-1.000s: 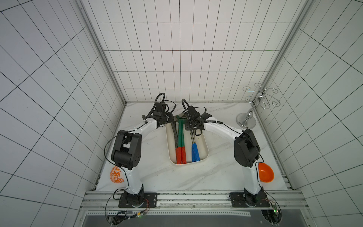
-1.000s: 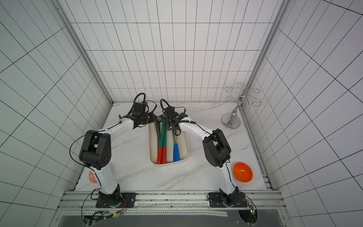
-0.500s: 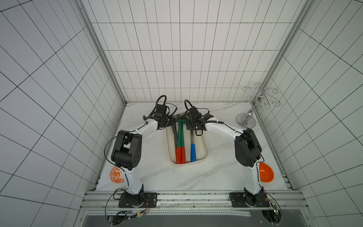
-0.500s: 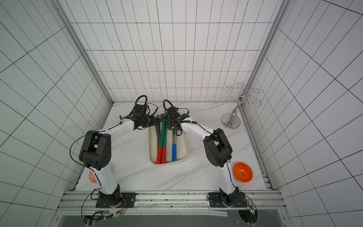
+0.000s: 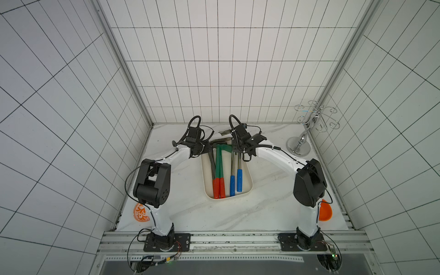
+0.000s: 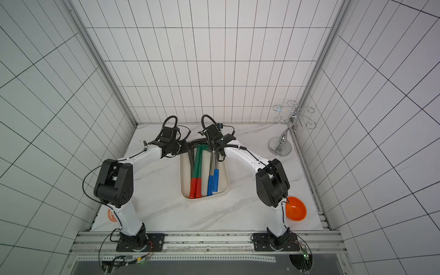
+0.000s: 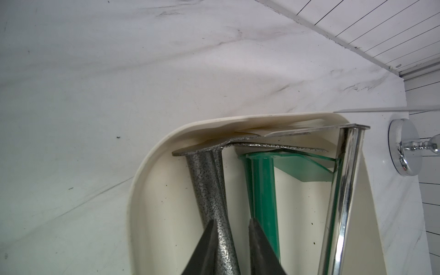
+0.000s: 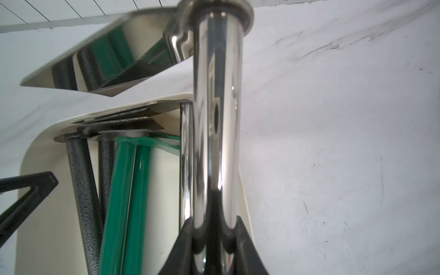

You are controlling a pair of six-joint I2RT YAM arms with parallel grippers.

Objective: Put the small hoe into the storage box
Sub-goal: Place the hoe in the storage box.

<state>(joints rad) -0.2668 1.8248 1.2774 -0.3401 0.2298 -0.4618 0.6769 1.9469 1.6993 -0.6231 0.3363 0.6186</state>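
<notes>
left gripper (image 7: 232,222) fingers parted, empty above grey hoe (image 7: 209,190) shaft; right gripper (image 8: 214,217) clamps chrome hoe (image 8: 216,95) over storage box (image 5: 245,194), frame centre.

Bright, diffuse light washes the tiled walls (image 5: 214,71), leaving only faint shadows on the tabletop (image 5: 190,214). Both top views stretch toward the edges. At close range, glare streaks the mirror-like chrome hoe (image 8: 216,119), rendered slightly soft.
</notes>
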